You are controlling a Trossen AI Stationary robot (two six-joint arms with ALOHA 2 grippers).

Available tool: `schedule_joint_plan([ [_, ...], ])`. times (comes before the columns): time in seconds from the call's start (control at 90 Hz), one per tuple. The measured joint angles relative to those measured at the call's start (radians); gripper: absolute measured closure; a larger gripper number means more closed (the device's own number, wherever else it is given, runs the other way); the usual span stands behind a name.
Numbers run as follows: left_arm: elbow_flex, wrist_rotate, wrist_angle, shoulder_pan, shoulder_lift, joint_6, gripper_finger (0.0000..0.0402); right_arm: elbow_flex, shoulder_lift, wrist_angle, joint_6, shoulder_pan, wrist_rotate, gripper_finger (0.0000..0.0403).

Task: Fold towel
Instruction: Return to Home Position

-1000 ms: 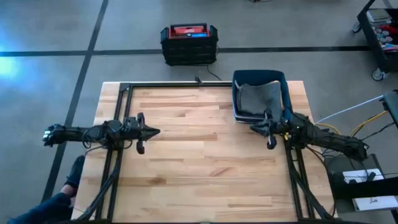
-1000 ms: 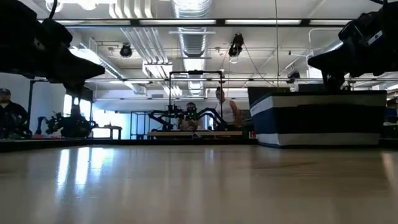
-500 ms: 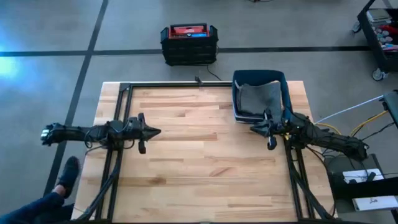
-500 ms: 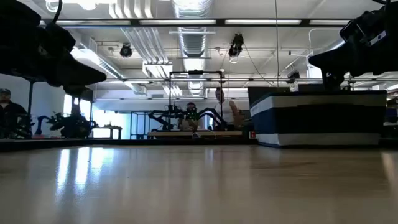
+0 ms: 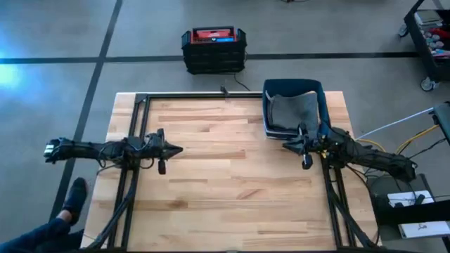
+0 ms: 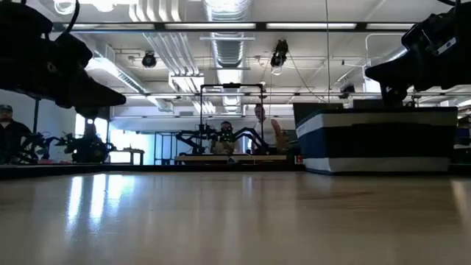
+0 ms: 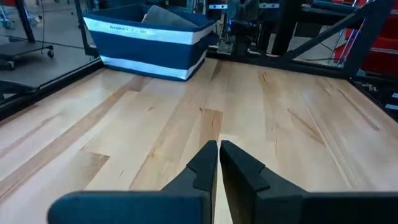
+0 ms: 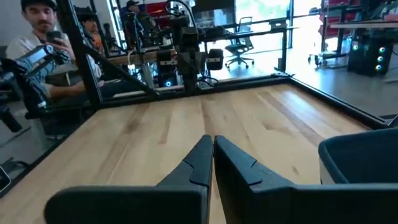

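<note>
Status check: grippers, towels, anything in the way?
Left gripper shut, empty, over table, left side. Right gripper shut, empty, beside blue bin. Gray towel lies in bin. Nothing between arms.

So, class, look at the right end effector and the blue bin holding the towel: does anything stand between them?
Nothing visible does. The right end effector, shut, hovers beside the near wall of the blue bin, with only table below it. The gray towel already lies inside. The left end effector waits across the table.
</note>
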Motion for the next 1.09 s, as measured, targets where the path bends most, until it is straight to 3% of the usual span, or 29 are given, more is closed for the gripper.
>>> schedule_joint_plan([
  [1.089,0.0,0.0,0.001,0.0,0.079,0.0,0.0395,0.0,0.0,0.0,0.0,0.0,0.001,0.0403],
])
